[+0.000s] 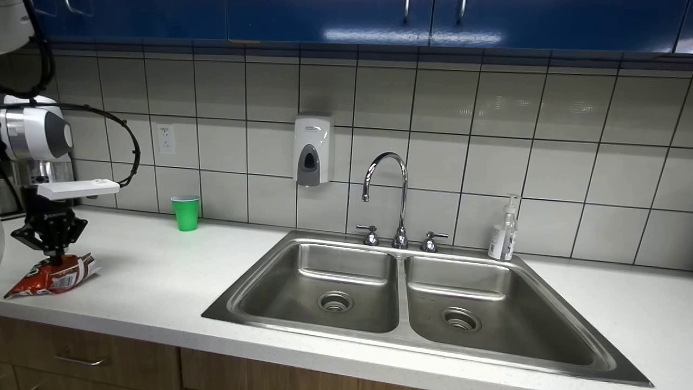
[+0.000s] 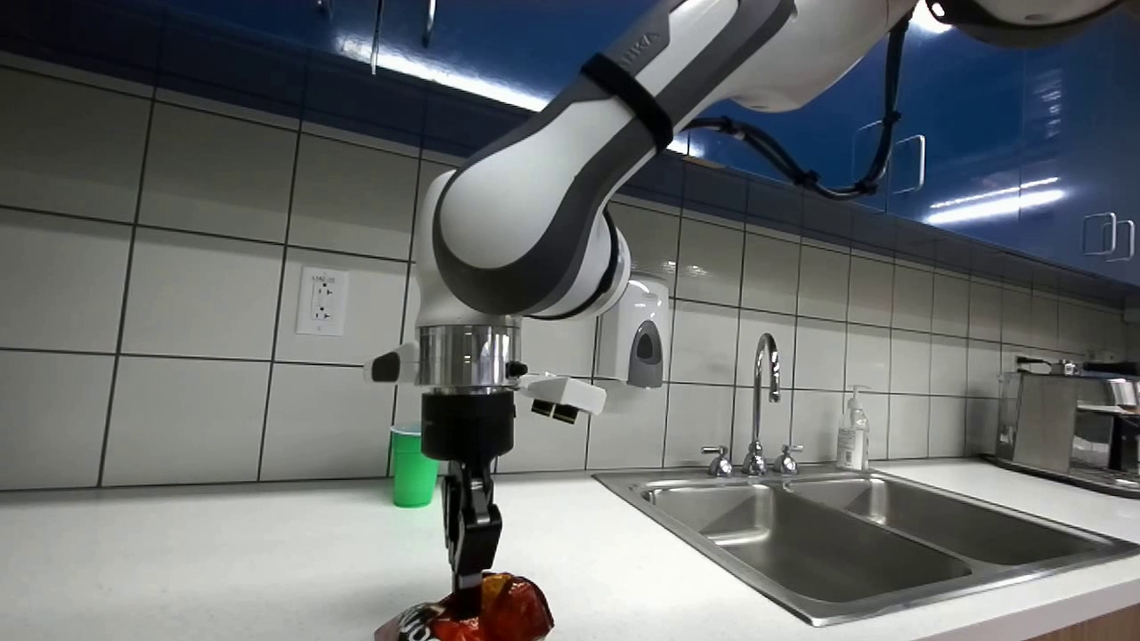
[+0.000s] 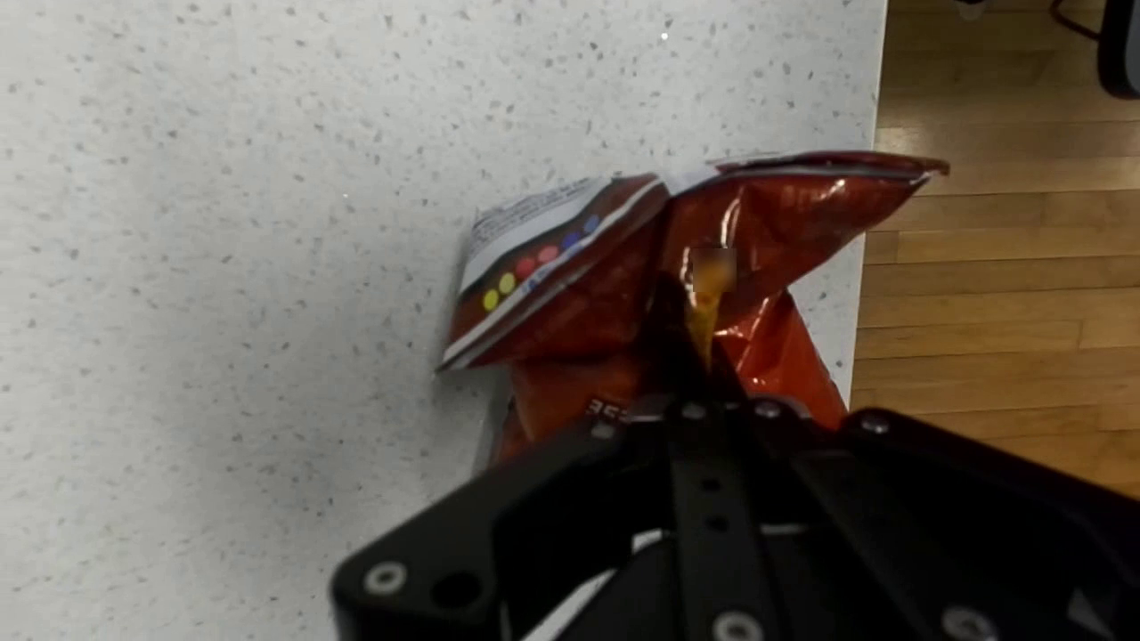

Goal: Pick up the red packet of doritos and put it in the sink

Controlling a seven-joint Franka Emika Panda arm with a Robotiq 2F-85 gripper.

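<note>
The crinkled red packet of doritos (image 1: 38, 277) lies on the white counter at the far left in an exterior view. It also shows at the bottom edge of an exterior view (image 2: 518, 612), partly cut off. My gripper (image 1: 56, 260) points straight down and is shut on the middle of the packet. In the wrist view the fingertips (image 3: 690, 356) pinch it, and the packet (image 3: 802, 209) bunches up on both sides of them. Its lower part is hidden behind the gripper. The steel double-basin sink (image 1: 401, 281) is well to the right of the gripper in both exterior views (image 2: 712, 541).
A green cup (image 1: 187, 214) stands on the counter (image 1: 146, 260) near the tiled wall, between gripper and sink. The chrome faucet (image 1: 403, 200) rises behind the sink. A soap bottle (image 1: 503, 235) stands at the sink's back right corner. A soap dispenser (image 1: 313, 150) hangs on the wall.
</note>
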